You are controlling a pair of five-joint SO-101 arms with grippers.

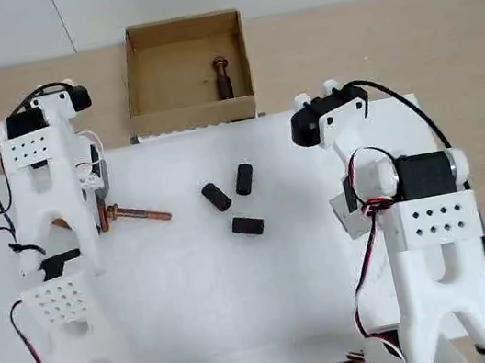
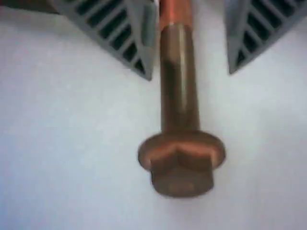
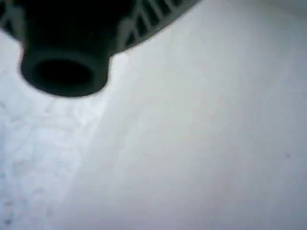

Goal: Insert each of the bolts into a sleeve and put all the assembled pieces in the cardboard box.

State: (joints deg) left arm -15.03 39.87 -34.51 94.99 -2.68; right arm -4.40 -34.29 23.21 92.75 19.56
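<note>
A copper bolt [image 1: 139,216] lies on the white sheet [image 1: 199,310] at the left, its flanged head [image 2: 181,160] toward my left arm. My left gripper [image 1: 102,205] stands open over it, and the shaft [image 2: 179,81] runs between the two grey ribbed fingers [image 2: 127,38] without being clamped. Three loose black sleeves [image 1: 216,196] [image 1: 244,178] [image 1: 248,226] lie mid-sheet. My right gripper [image 1: 350,212] hangs low at the sheet's right side, shut on a black sleeve [image 3: 64,72] whose open end faces the camera. The cardboard box [image 1: 139,78] at the back holds one assembled piece [image 1: 222,76].
The white sheet covers most of the wooden table [image 1: 461,42]. Bare sheet lies between the loose sleeves and the right arm, and across the front. Cables trail from both arms.
</note>
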